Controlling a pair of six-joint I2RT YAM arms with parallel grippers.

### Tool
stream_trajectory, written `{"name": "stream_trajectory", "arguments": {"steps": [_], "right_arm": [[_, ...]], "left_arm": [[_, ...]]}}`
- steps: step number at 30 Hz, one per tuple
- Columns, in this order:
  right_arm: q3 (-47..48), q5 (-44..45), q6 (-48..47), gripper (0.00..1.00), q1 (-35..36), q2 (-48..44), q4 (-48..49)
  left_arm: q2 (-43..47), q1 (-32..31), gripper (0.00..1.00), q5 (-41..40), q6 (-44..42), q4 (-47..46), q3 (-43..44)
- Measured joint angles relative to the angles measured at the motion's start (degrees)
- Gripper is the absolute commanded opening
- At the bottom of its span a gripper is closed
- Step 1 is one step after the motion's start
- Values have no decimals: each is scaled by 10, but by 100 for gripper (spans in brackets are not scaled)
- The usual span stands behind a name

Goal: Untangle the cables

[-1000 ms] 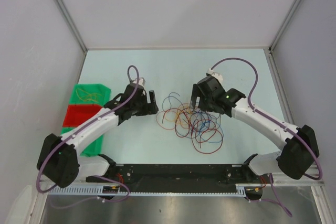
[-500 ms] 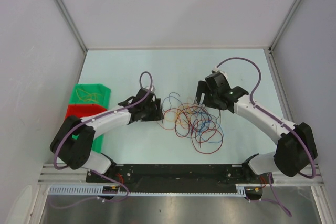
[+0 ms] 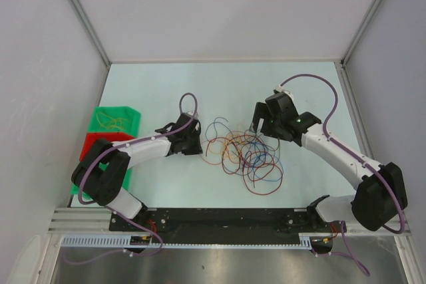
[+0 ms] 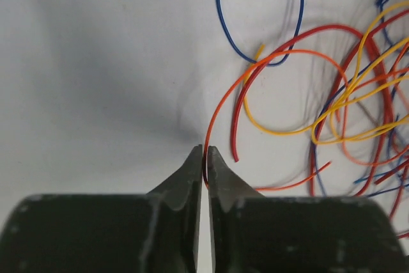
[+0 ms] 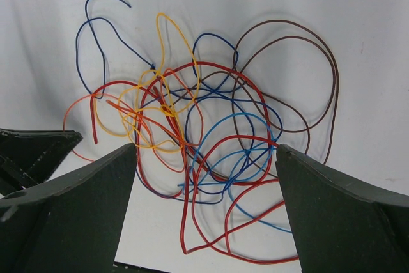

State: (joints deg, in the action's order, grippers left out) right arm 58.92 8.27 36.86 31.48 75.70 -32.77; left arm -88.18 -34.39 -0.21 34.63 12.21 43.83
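Observation:
The cables [image 3: 243, 151] lie as one loose tangle of red, orange, yellow, blue and maroon wires in the middle of the table. My left gripper [image 3: 198, 143] sits low at the tangle's left edge. In the left wrist view its jaws [image 4: 204, 151] stand pinched together on a single orange cable [image 4: 220, 103], which loops up and right into the pile. My right gripper [image 3: 259, 124] hovers over the tangle's upper right. Its fingers [image 5: 96, 183] are spread wide, with red and blue loops [image 5: 236, 158] lying on the table between them, untouched.
A green bin [image 3: 116, 119] holding a few thin wires stands at the left, with a red bin [image 3: 100, 143] just in front of it, beside the left arm. Grey walls enclose the table on three sides.
My left arm has reached right to the tangle's edge and its jaws have closed from wide open onto the orange cable. The right gripper has shifted slightly up and right, staying open.

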Motion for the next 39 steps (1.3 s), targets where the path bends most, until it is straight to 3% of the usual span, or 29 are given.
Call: {"name": "stream_trajectory", "arguments": {"steps": [6,10,22,34,39], "right_arm": [[0,-2,0,94,-5,-3,0],[-1,-13,-5,94,-7,-14,2],[-3,-106,-39,98,12,-135,103],[-3,-146,-62,100,30,-181,185],[-3,-148,-70,100,30,-193,201]], "left_arm": [[15,0,0,-12,3,10,2],[57,-1,0,-33,-3,67,45],[111,-2,0,-51,-51,194,344],[60,-2,1,36,-122,241,714],[41,-2,0,65,-128,239,801]]}}
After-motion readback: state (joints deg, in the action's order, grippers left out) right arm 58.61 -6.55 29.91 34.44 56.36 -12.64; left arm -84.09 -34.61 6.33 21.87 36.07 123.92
